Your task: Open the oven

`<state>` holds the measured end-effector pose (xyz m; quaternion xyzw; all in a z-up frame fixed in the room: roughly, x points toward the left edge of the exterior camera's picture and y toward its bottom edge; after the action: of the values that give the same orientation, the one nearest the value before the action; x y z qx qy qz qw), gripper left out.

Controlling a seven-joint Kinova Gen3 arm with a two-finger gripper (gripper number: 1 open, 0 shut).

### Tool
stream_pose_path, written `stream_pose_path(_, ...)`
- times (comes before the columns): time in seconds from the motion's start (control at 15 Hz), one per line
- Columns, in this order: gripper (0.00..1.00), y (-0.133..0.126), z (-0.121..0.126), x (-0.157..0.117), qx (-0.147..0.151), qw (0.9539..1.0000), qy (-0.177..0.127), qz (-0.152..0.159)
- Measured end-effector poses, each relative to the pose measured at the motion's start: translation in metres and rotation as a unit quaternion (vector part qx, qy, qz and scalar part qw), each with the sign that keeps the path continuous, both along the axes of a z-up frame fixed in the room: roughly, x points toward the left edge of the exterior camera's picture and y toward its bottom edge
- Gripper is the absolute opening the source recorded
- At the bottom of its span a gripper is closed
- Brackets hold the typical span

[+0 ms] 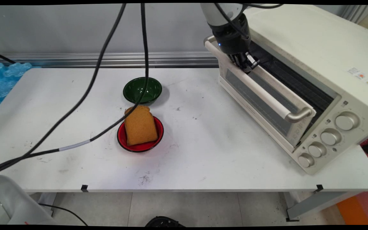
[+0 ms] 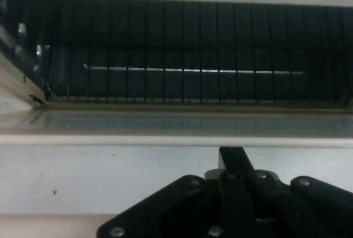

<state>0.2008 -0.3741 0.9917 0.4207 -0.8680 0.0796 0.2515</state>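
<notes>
Main view, gripper: the gripper (image 1: 247,62) was at the oven door's upper edge, at about 1 o'clock in the frame, its black body directly above the handle (image 1: 258,90).
Main view, oven: the toaster oven (image 1: 315,80) stood at the worktop's 3 o'clock side. Its door (image 1: 254,102) was partly open and tilted outward, with dark interior showing behind it.
Main view, jaws: the tips appeared drawn together near the handle's far end. Whether they pressed on the bar or only rested beside it could not be told.
Main view, other items: a red bowl (image 1: 140,145) with a slice of bread (image 1: 140,125) lay near the worktop (image 1: 203,153) centre. A green bowl (image 1: 142,90) sat just beyond it at 12 o'clock. Both were well apart from the oven.
Hand view, jaws: the linkage rose from 6 o'clock with both fingers (image 2: 234,163) closed into a single narrow stem, nothing held between them.
Hand view, oven: the wire rack (image 2: 187,56) filled the upper half. The door's pale edge ran across the middle, just beyond the fingertips.
Technique, judgement: moving a hinged door well calls for contact kept near the handle and a path along the hinge arc, not a straight push.
</notes>
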Motion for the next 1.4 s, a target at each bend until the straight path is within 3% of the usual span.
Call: stream_pose_path(1.4,0.0,0.04,-0.057,0.02,-0.016,0.9999,0.005,0.004)
